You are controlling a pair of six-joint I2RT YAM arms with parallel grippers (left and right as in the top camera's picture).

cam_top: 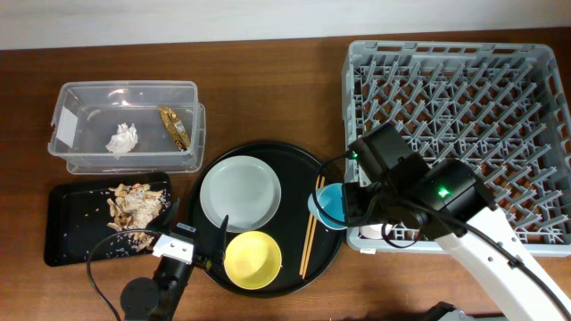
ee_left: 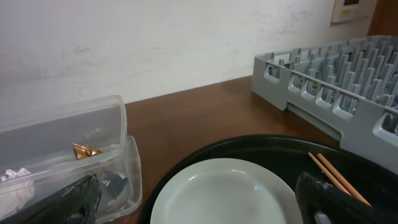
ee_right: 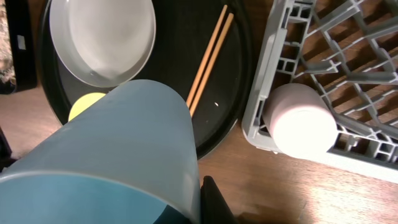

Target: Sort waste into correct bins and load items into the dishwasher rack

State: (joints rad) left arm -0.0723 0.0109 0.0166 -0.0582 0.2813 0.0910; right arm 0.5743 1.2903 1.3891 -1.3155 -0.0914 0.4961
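My right gripper [cam_top: 343, 203] is shut on the light-blue cup [cam_top: 329, 201] and holds it over the right edge of the round black tray; the cup covers the lower left of the right wrist view [ee_right: 106, 149]. The pink cup [ee_right: 300, 120] sits in the near-left corner of the grey dishwasher rack [cam_top: 455, 67]. The grey-white plate [cam_top: 239, 192] and yellow bowl [cam_top: 252, 259] lie on the round tray. My left gripper [cam_top: 192, 239] is open near the tray's left front edge, nothing between its fingers. The tissue [cam_top: 124, 138] and golden wrapper [cam_top: 174, 127] lie in the clear tub [cam_top: 67, 98]. Food scraps [cam_top: 136, 201] lie in the shallow black tray [cam_top: 67, 241].
Two wooden chopsticks [cam_top: 311, 236] lie on the round black tray [cam_top: 294, 160], right of the bowl. The rack takes up the right side of the table. The two bins stand at the left.
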